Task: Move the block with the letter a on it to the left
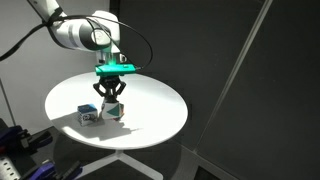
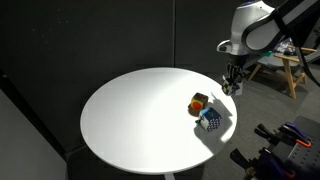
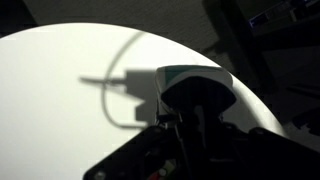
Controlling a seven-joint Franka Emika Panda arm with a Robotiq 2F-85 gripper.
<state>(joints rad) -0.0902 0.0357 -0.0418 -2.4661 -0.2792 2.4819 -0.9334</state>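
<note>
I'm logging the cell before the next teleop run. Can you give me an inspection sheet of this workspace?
Surface: round white table, brightly lit.
Job's things: block with the letter a, pale face showing, at the fingertips near the table's edge; the letter is not readable.
Clutter: red-and-yellow cube and blue-and-white cube, close together and apart from the gripper.
Grippers: gripper shut on the block with the letter a; it is lifted.
Cables: black cable loops from the arm to the wrist.
Surroundings: dark curtains; wooden chair beyond the table.
</note>
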